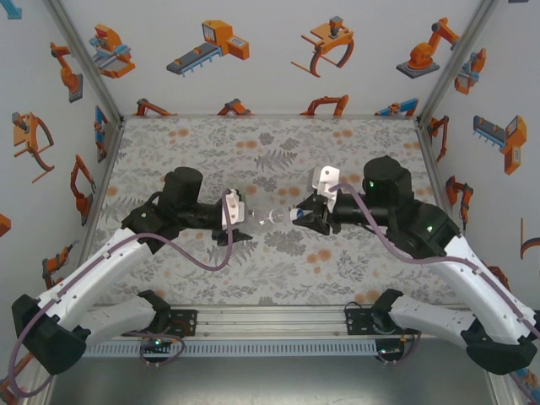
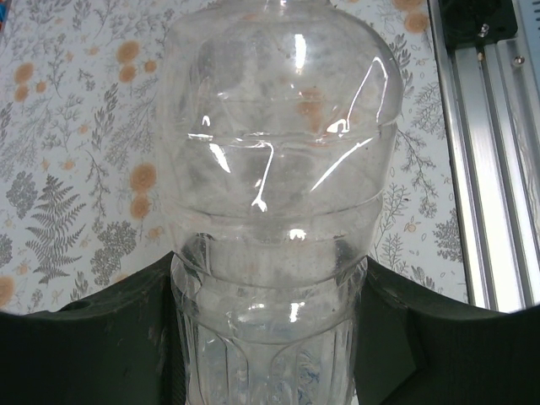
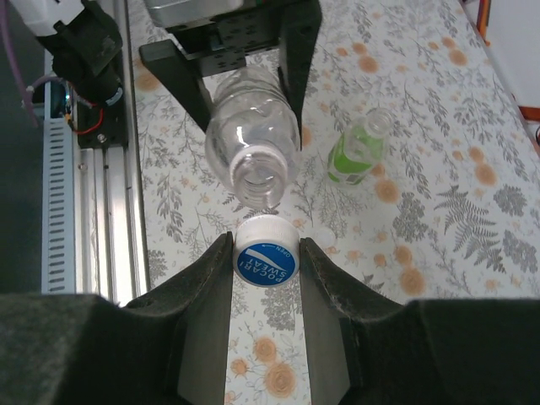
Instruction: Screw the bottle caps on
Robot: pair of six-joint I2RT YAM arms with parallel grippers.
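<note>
The left end effector (image 1: pixel 237 220) grips the clear bottle (image 2: pixel 270 169), held level above the counter (image 1: pixel 211 143). The right end effector (image 1: pixel 305 216) pinches a cap (image 3: pixel 266 260) just before its mouth. A green bottle (image 3: pixel 354 156) lies nearby.

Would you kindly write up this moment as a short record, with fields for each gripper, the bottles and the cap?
left gripper: shut on the clear ribbed plastic bottle, held sideways in the air
right gripper: shut on the white round screw cap with a blue top
cap versus mouth: close in front of the open mouth, not yet on
green-tinted small bottle: on the floral table, untouched
</note>
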